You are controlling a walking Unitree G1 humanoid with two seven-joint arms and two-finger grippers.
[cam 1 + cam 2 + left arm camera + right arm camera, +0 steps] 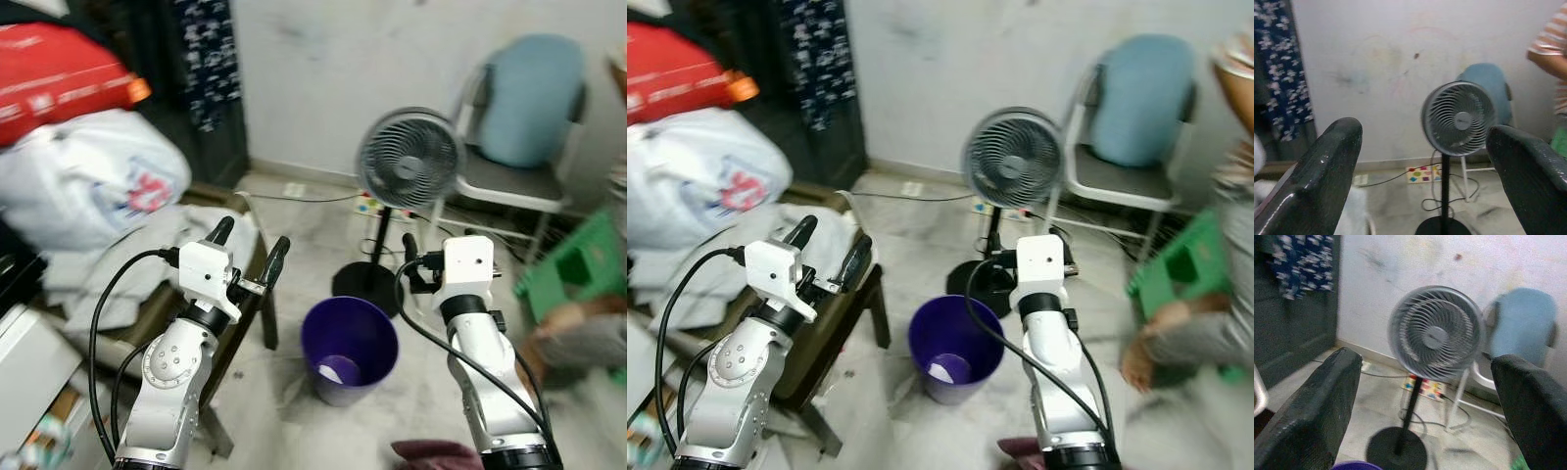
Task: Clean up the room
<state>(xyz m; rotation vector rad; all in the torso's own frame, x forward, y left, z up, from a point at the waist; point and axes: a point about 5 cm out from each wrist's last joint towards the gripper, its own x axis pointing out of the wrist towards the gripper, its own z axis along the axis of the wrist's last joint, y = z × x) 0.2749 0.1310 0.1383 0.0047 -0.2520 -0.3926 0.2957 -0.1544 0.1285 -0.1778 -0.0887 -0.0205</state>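
Left eye view, grippers: we see the left gripper [249, 251] raised with its two black fingers spread and nothing between them; the right gripper [416, 257] is raised beside it, its fingers mostly hidden behind the white wrist block.
Left eye view, floor: a purple bin [350, 350] stands between our two arms, with a pale scrap lying at its bottom — just behind it is the black base of a standing fan [409, 159].
Left eye view, left side: a white bag [88, 181] and a red bag [54, 76] are piled above crumpled white cloth on a low dark table [263, 305].
Left eye view, right side: a chair [524, 122] with a blue back stands against the wall; a green stool [580, 262] is near it.
Right eye view, edge: a person [1205, 304] in striped clothing stands by the green stool, blurred; a dark red cloth [1019, 449] lies at the foot of our right arm.
Left wrist view: the two fingers stand wide apart, empty, framing the fan and a coloured power strip [1424, 173] on the floor by the wall.
Right wrist view: our right fingers are likewise wide apart and hold nothing — the fan and chair lie beyond, the purple rim just visible below.
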